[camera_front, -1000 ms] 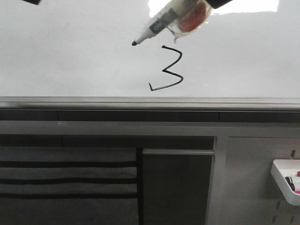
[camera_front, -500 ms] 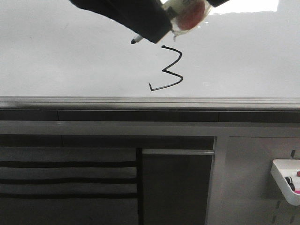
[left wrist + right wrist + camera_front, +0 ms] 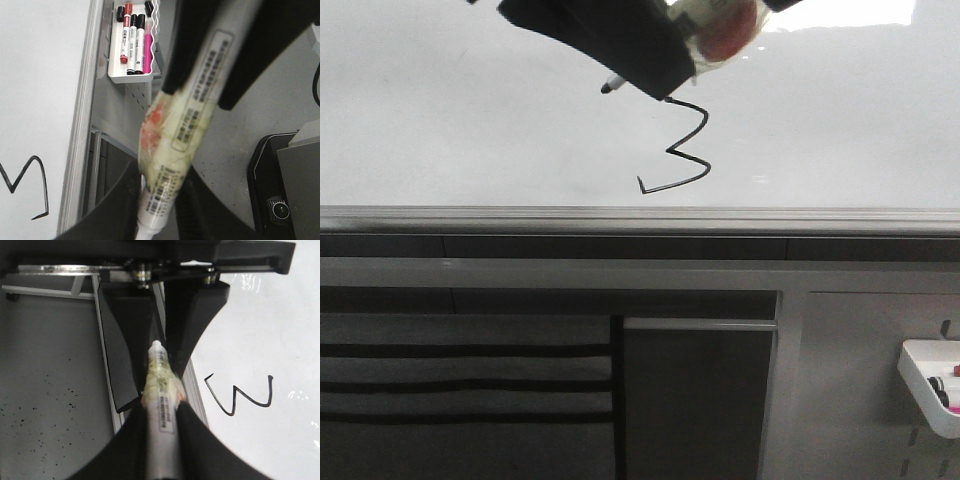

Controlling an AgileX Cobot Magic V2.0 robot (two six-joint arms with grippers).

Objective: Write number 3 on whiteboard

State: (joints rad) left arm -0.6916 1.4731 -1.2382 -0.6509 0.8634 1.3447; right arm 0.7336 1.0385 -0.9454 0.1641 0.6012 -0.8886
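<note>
Both tools grip one marker (image 3: 161,395) (label print unreadable): right tool (image 3: 160,420) clamps its barrel, left tool (image 3: 630,50) closes near its tip. The number 3 (image 3: 680,150) sits low on the whiteboard (image 3: 470,130).

grey cabinet (image 3: 700,400), white perforated panel (image 3: 860,400), marker tray (image 3: 928,385)

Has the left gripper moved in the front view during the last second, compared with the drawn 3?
Yes. The left gripper has come in from the upper left and now covers the top of the number 3.
</note>
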